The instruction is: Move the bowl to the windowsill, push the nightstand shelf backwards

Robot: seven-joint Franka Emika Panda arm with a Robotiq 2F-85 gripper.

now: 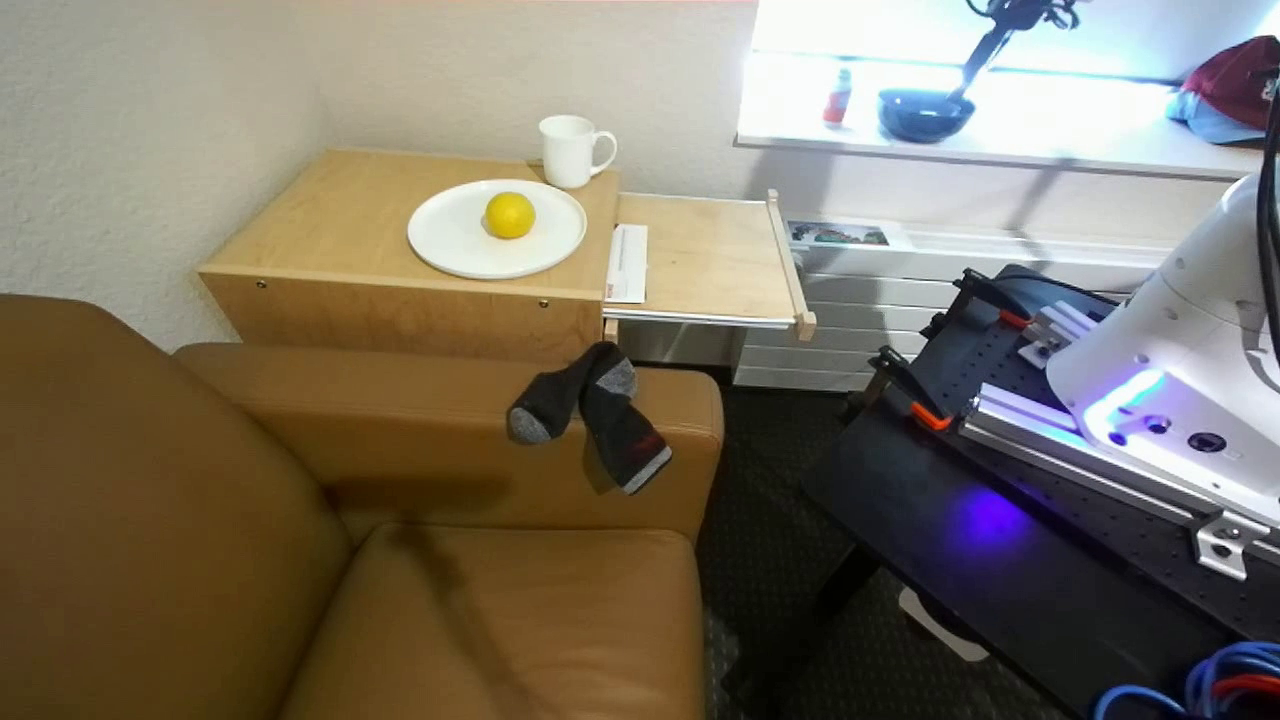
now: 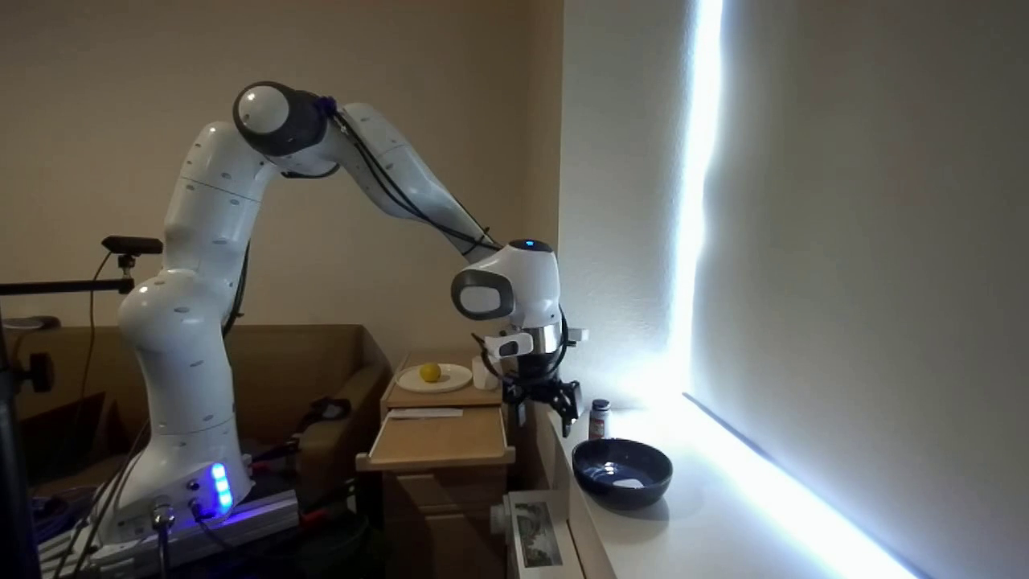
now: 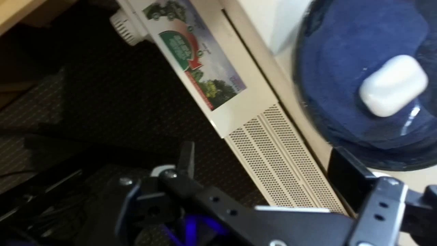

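Note:
The dark bowl sits upright on the white windowsill, and it also shows in an exterior view. In the wrist view the blue-black bowl holds a small white object. My gripper is open and empty, its fingers wide apart; one finger is close to the bowl's rim, but I cannot tell whether they touch. In an exterior view the gripper hangs beside the bowl at the sill's near edge. The nightstand shelf is pulled out, and it also shows in an exterior view.
A small bottle stands on the sill behind the bowl. A white plate with a yellow fruit and a white mug stand on the nightstand top. A radiator runs below the sill. A cap lies on the sill.

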